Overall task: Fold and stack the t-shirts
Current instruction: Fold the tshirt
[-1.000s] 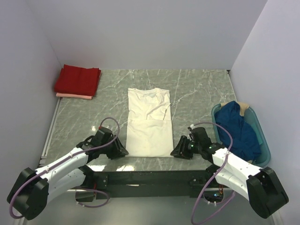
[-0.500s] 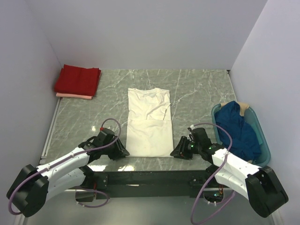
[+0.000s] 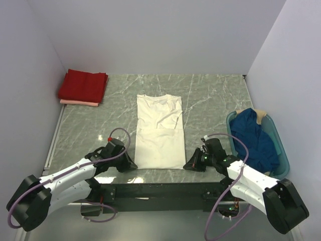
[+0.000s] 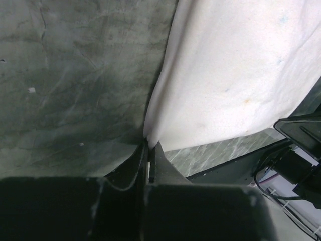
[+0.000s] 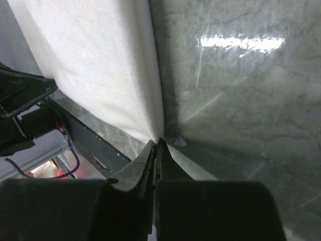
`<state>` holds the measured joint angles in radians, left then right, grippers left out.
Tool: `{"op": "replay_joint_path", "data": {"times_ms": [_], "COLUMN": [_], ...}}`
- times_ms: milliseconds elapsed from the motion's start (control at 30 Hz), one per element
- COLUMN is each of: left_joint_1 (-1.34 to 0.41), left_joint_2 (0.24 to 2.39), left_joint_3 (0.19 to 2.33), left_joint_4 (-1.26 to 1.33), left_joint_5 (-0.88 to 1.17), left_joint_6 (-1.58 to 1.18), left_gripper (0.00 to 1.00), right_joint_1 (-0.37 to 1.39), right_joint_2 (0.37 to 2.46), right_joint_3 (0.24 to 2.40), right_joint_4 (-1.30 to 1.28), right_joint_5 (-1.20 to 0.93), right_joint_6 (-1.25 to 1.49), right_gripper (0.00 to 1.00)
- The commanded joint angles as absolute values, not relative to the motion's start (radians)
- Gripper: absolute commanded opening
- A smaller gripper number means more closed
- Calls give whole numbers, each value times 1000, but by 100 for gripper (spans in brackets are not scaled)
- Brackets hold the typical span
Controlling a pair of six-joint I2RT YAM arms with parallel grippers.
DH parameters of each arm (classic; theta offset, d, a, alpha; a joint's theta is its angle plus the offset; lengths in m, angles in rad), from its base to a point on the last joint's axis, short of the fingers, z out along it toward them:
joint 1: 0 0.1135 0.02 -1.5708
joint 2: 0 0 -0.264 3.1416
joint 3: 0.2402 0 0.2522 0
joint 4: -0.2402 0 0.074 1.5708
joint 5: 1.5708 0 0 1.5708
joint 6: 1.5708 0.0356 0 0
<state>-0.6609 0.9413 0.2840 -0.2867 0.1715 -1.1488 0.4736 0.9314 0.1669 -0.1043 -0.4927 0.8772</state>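
Observation:
A cream-white t-shirt (image 3: 159, 131) lies flat in the middle of the table, folded into a long strip with its collar at the far end. My left gripper (image 3: 133, 165) is shut on its near left corner (image 4: 150, 136). At the near right corner (image 5: 156, 134) my right gripper (image 3: 186, 165) is pinched shut on the hem. A folded red t-shirt (image 3: 83, 85) sits on a folded pale pink t-shirt (image 3: 79, 103) at the far left. A dark blue t-shirt (image 3: 256, 139) is bunched inside the teal basket (image 3: 285, 155).
White walls close in the table on the left, back and right. The teal basket stands against the right wall. The black base rail (image 3: 160, 190) runs along the near edge, just in front of the shirt's hem.
Both grippers have gone from open to shut on the near corners of the cream-white t-shirt, each shifting slightly toward the near edge. The shirt has not moved.

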Motion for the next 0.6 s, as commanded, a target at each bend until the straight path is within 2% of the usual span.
{"op": "replay_joint_path", "data": {"times_ms": [0, 567], "left_joint_1": [-673, -818], "left_joint_2": [908, 586], "left_joint_3": [302, 425], "left_joint_4": [-324, -669], "left_joint_5": [161, 71], "left_joint_6": [-1147, -1229], "left_gripper": [1, 1], "right_joint_1": [482, 483], "right_joint_2": [868, 388], "right_joint_3": [161, 232], "right_joint_4": [-167, -670], "right_joint_5": [-509, -494], "right_joint_6": [867, 787], "right_gripper": [0, 0]}}
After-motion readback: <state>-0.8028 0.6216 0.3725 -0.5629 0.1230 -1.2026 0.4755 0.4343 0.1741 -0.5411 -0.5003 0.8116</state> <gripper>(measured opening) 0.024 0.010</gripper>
